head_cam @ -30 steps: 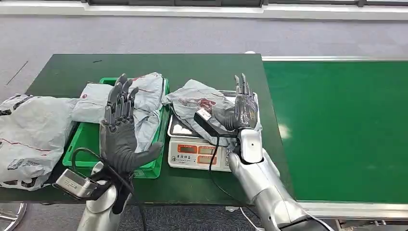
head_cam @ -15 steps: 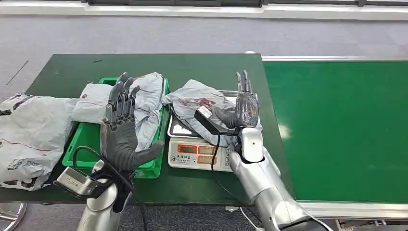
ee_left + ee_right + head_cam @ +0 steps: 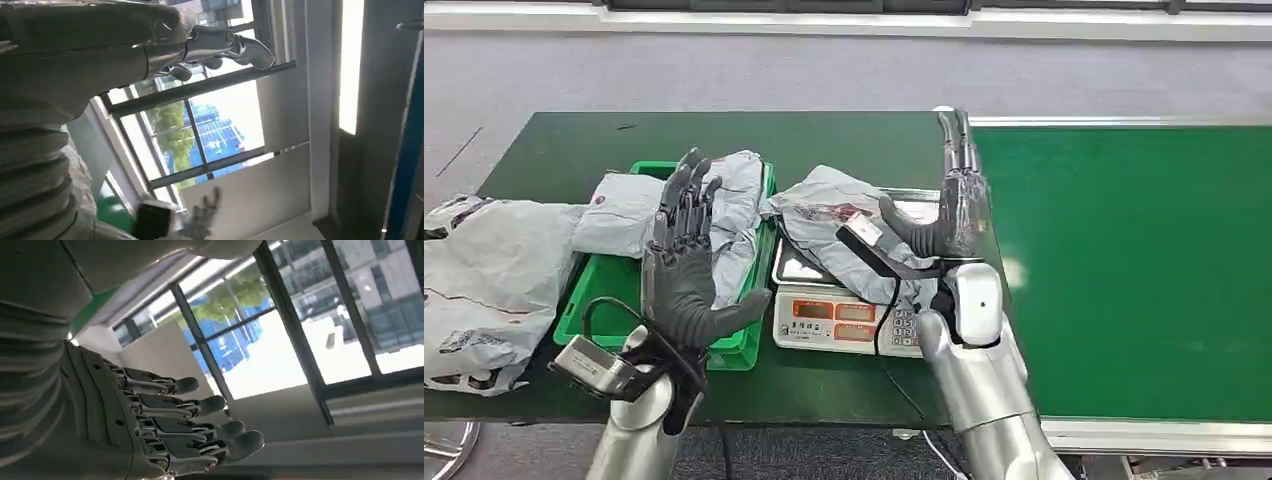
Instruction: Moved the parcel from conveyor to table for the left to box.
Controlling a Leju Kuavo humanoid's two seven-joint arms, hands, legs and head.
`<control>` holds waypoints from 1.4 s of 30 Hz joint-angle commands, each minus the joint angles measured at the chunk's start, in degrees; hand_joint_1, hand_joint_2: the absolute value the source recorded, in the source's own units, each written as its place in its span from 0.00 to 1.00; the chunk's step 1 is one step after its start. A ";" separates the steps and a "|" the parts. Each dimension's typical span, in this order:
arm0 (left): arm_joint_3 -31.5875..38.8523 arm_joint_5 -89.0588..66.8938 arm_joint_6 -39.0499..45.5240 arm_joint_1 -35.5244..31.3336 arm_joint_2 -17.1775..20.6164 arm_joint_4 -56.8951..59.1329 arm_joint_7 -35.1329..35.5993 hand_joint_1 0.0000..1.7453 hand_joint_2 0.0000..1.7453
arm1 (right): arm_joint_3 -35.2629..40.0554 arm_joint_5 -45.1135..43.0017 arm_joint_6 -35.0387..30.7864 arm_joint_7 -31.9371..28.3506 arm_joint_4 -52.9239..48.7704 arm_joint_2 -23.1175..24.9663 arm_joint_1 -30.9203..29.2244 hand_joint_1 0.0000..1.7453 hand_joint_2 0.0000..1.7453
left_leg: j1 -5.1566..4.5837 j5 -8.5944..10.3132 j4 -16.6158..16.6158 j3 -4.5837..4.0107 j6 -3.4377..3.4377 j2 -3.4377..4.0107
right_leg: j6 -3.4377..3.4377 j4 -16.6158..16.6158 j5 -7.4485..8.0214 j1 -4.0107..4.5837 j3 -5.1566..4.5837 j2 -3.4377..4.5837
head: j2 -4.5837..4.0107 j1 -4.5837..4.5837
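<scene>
Spanning the right side, the conveyor (image 3: 1134,270) lies bare; the table (image 3: 724,135) to its left carries everything. On it, the green box (image 3: 594,300) holds two grey bags, and the scale (image 3: 834,318) beside it bears the parcel (image 3: 839,225), its long axis running across the pan toward the box. The right hand (image 3: 949,215) stands raised at the parcel's conveyor side, fingers straight, holding nothing. The left hand (image 3: 686,275), likewise empty and spread, hovers over the box; I judge it nearer the drop, the right nearer the parcel.

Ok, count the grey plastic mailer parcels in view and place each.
4: one grey plastic mailer parcel at the table's left edge, two in the green plastic crate, one on the weighing scale. Others may be hidden.
</scene>
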 commanded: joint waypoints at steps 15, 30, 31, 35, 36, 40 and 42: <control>4.65 -15.82 12.61 -27.85 -9.31 59.58 0.68 0.00 1.00 | -0.95 -21.71 0.15 -14.89 -39.98 0.81 15.37 0.00 1.00 | 0.00 0.02 -0.04 0.13 0.05 -0.32 | -0.04 -0.09 -0.02 0.01 0.30 -0.27 | 0.00 0.00; -16.56 -12.40 19.34 -36.12 -9.31 72.42 14.76 0.00 1.00 | 0.62 -21.39 0.15 -13.56 -36.84 0.81 13.88 0.00 1.00 | -0.03 0.00 -0.06 0.15 0.05 -0.16 | -0.05 -0.08 0.00 -0.01 0.28 -0.11 | 0.00 0.00; -16.56 -12.40 19.34 -36.12 -9.31 72.42 14.76 0.00 1.00 | 0.62 -21.39 0.15 -13.56 -36.84 0.81 13.88 0.00 1.00 | 0.01 -0.01 -0.09 0.21 0.06 -0.17 | -0.08 -0.14 0.00 0.03 0.38 -0.14 | 0.00 0.00; -18.68 -11.55 19.10 -36.17 -9.31 73.42 16.02 0.00 1.00 | 1.08 -21.38 0.15 -13.13 -36.81 0.81 14.12 0.00 1.00 | 0.01 -0.03 -0.08 0.21 0.05 -0.04 | -0.09 -0.13 0.03 0.03 0.32 0.01 | 0.00 0.00; -18.68 -11.55 19.10 -36.17 -9.31 73.42 16.02 0.00 1.00 | 1.08 -21.38 0.15 -13.13 -36.81 0.81 14.12 0.00 1.00 | 0.00 -0.02 -0.03 0.13 0.03 -0.05 | -0.05 -0.07 0.02 0.01 0.24 0.01 | 0.00 0.00; -20.85 -10.21 19.39 -36.42 -9.31 74.12 17.27 0.00 1.00 | 1.42 -20.72 0.15 -12.40 -36.42 0.81 14.16 0.00 1.00 | 0.01 -0.03 -0.03 0.14 0.03 -0.03 | -0.05 -0.06 0.03 0.02 0.24 0.03 | 0.00 0.02; -22.56 -9.56 19.72 -36.66 -9.31 74.67 19.10 0.00 1.00 | 1.55 -20.52 0.15 -12.07 -36.28 0.81 14.10 0.00 1.00 | 0.00 -0.02 -0.06 0.16 0.04 -0.01 | -0.06 -0.09 0.04 0.02 0.25 0.04 | 0.00 0.00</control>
